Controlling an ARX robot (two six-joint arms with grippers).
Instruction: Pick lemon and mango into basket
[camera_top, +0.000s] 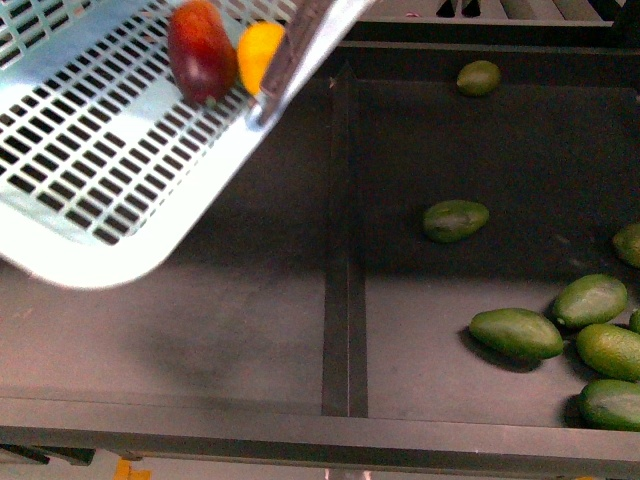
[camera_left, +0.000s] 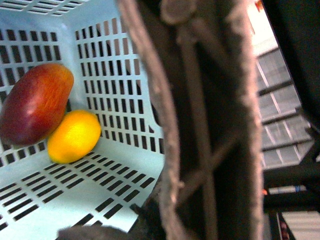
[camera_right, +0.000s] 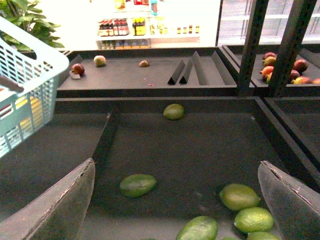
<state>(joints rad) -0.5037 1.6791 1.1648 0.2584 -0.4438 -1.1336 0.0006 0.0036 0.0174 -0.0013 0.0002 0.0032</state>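
Tilted close before the front camera, light turquoise slotted plastic basket (camera_top: 110, 180) hangs above the left compartment of the dark shelf tray (camera_top: 340, 300), with the dark red oval mango (camera_top: 201, 50) and the small yellow-orange lemon (camera_top: 258, 55) touching side by side in its bottom corner. The basket's brown-grey handle (camera_top: 300, 50), blurred, fills much of the left wrist view; cannot tell how the left gripper's fingers stand. Right gripper (camera_right: 182, 200) holds its fingers wide apart, empty, above green avocados (camera_top: 515, 333) scattered in the right compartment.
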